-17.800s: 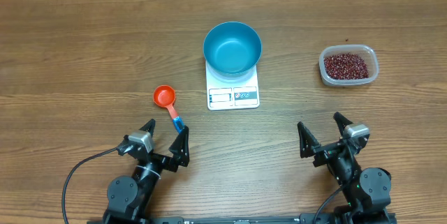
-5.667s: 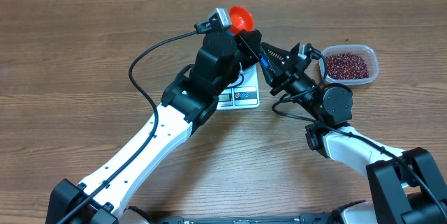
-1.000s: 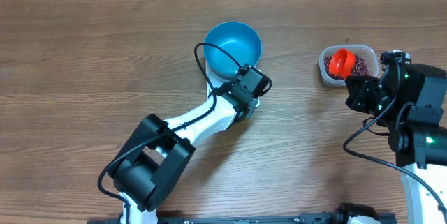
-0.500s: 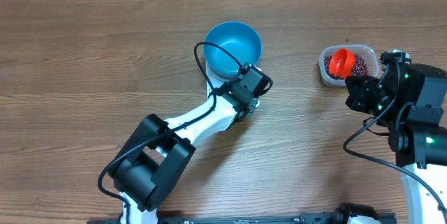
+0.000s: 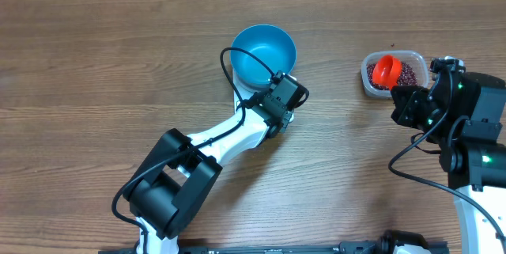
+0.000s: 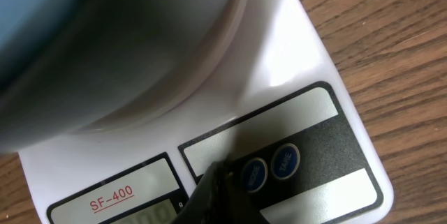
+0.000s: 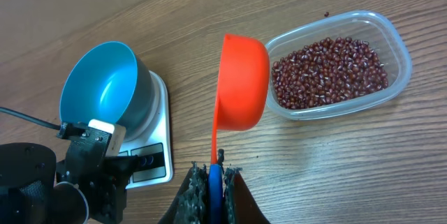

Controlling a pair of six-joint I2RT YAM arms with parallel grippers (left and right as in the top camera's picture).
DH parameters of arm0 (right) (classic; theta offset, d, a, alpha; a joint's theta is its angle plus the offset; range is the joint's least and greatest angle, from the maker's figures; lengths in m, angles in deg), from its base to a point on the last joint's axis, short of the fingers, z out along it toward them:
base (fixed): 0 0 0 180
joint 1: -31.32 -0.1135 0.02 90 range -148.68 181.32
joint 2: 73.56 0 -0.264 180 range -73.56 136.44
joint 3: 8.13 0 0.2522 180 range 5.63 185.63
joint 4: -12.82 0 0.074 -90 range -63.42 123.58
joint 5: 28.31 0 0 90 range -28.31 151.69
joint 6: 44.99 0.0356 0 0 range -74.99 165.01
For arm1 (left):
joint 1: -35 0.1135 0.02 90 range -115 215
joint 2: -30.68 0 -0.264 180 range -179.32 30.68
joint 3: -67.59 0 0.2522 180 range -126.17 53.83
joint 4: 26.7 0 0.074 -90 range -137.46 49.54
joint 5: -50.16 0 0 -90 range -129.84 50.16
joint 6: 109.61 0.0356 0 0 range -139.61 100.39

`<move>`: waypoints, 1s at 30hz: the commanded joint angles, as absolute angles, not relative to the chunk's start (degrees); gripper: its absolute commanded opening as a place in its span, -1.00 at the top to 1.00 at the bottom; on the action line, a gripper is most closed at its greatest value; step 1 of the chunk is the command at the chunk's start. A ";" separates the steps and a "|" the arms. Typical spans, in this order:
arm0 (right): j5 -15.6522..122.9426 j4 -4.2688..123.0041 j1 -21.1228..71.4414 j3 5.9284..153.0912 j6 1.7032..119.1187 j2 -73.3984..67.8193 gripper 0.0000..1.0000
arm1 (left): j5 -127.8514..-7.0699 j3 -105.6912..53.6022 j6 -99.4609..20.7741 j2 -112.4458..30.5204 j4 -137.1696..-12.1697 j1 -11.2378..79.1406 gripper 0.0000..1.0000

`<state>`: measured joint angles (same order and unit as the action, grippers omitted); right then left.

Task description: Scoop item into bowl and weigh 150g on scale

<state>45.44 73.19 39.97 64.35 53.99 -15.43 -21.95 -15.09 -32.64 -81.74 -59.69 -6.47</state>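
The item, dark red-brown beans (image 7: 328, 72), fills a clear tub (image 5: 393, 73) at the right. My right gripper (image 7: 215, 175) is shut on the blue handle of an orange-red scoop (image 7: 243, 84). The scoop's cup is tipped on its side over the tub's left end (image 5: 386, 70). The teal bowl (image 5: 263, 54) sits on the white scale (image 6: 307, 70) and looks bare inside (image 7: 98, 91). My left gripper (image 6: 220, 182) is shut with nothing in it. Its tip rests on the scale's printed panel beside two blue buttons (image 6: 269, 168).
The left arm (image 5: 213, 139) stretches diagonally from the near left to the scale. The right arm (image 5: 466, 135) stands at the right edge, near the tub. Bare wooden table (image 5: 95, 64) lies to the left and behind.
Over the last second nothing has visibly moved. Before that, the scoop lay on the table left of the scale, then went from the left gripper to the right.
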 commanded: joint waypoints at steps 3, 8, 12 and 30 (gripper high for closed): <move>45.77 73.24 40.19 65.62 53.90 -15.52 0.93 | -21.87 -15.20 -31.40 -84.23 -60.60 -5.84 0.92; 45.77 73.24 40.19 65.62 53.90 -15.52 0.93 | -21.87 -15.29 -31.40 -83.75 -61.33 -6.06 0.92; 45.77 73.24 40.19 65.62 53.90 -15.52 0.93 | -21.85 -15.44 -31.38 -81.08 -61.68 -7.08 0.92; 45.77 73.54 40.19 65.62 53.90 -15.52 0.93 | -21.26 -15.44 -32.38 -50.66 -78.44 -7.43 0.92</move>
<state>45.44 73.76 39.97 64.35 54.03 -15.43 -21.78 -15.31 -32.69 -53.21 -76.19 -8.90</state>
